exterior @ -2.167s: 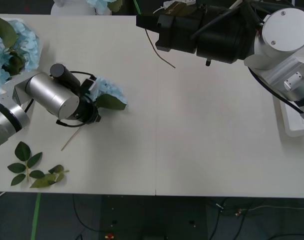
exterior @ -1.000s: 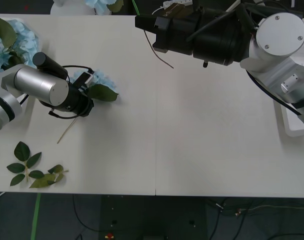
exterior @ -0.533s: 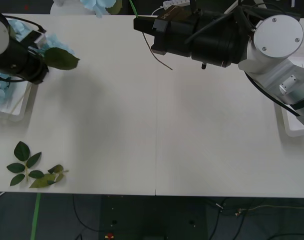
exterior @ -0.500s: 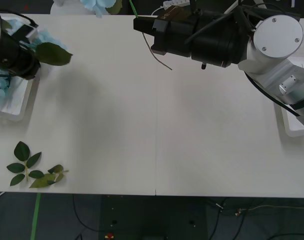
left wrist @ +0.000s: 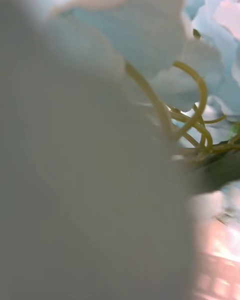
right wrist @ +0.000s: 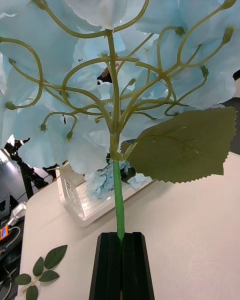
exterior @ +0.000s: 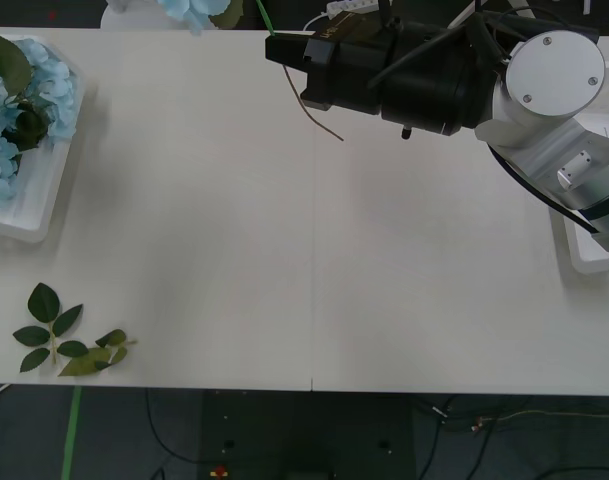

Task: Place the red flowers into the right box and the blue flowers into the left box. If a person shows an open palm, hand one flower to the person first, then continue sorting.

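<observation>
Above the table, seen from the front: blue flowers (exterior: 19,110) heaped in the left box (exterior: 39,205), right arm raised at the far edge. From the right wrist: right gripper (right wrist: 121,260), jaws clamped on one green-stemmed blue flower (right wrist: 120,80), awaiting delivery. From the left wrist: blurred petals (left wrist: 150,45) close up, jaw state impossible to tell.

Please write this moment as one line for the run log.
right pincer: shut on blue flower | left box: holds blue flowers
</observation>
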`<act>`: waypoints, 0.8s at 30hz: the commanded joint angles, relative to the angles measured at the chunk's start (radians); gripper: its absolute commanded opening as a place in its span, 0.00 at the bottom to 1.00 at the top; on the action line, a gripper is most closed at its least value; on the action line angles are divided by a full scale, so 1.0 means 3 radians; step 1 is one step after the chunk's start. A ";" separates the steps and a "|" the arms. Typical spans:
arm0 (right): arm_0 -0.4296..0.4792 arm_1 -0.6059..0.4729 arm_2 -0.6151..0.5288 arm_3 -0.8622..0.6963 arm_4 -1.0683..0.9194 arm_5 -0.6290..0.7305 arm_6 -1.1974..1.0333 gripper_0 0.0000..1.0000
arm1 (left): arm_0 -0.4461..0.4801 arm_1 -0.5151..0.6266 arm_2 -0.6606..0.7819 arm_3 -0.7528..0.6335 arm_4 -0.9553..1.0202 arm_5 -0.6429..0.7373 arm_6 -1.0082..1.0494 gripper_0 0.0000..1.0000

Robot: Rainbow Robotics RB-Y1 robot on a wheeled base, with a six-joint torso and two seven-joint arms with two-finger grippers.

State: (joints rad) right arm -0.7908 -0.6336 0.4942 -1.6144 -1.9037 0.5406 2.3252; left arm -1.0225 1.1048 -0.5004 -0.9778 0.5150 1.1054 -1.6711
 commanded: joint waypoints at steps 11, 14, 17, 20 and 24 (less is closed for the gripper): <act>-0.0008 0.0102 0.0009 -0.0121 0.0016 -0.0038 0.0088 0.00 | 0.0392 0.0163 0.0037 0.0294 -0.0065 -0.0959 -0.0361 0.42; -0.0008 0.0102 0.0009 -0.0121 0.0016 -0.0033 0.0088 0.00 | 0.0392 0.0163 0.0037 0.0294 -0.0065 -0.0964 -0.0361 0.61; -0.0008 0.0108 0.0009 -0.0121 0.0016 -0.0038 0.0083 0.00 | 0.0397 0.0173 0.0037 0.0283 -0.0055 -0.0975 -0.0366 0.73; -0.0008 0.0108 0.0009 -0.0121 0.0016 -0.0038 0.0088 0.00 | 0.0448 0.0239 0.0042 0.0217 0.0237 -0.0975 -0.0382 0.83; -0.0008 0.0108 0.0009 -0.0121 0.0016 -0.0038 0.0083 0.00 | 0.0683 0.0454 0.0241 -0.0156 0.0963 -0.0791 -0.0417 0.96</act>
State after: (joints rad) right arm -0.7907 -0.6291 0.4942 -1.6144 -1.9037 0.5400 2.3252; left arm -0.8869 1.1310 -0.4993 -0.9156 0.7048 0.8290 -1.7337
